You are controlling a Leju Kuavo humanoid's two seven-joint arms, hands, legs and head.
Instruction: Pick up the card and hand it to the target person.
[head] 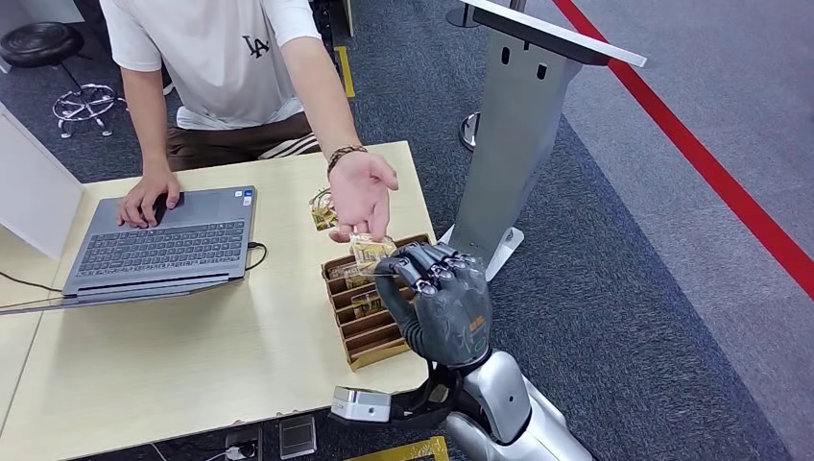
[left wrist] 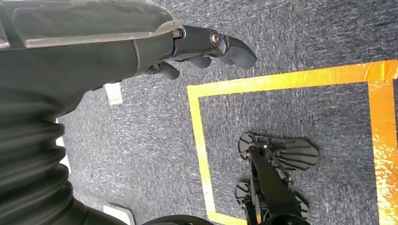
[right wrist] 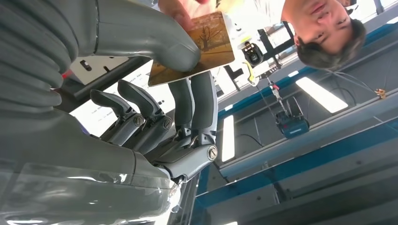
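My right hand [head: 443, 300] is raised over the table's right end and pinches a gold-brown card [head: 369, 253] between thumb and fingers. In the right wrist view the card [right wrist: 202, 44] bears a tree picture and lies under my thumb [right wrist: 141, 33]. The person's open hand [head: 361, 195], palm up, is stretched out to the card, with fingertips [right wrist: 176, 13] at its far edge. My left hand [left wrist: 206, 44] hangs over the carpet with its fingers loosely bent and nothing in it.
A slotted cardboard box [head: 367, 322] with more cards sits under my right hand. Another card [head: 322, 213] lies on the wooden table [head: 192, 355]. The person's other hand rests on a grey laptop [head: 158, 245]. A grey stand [head: 514, 134] is to the right.
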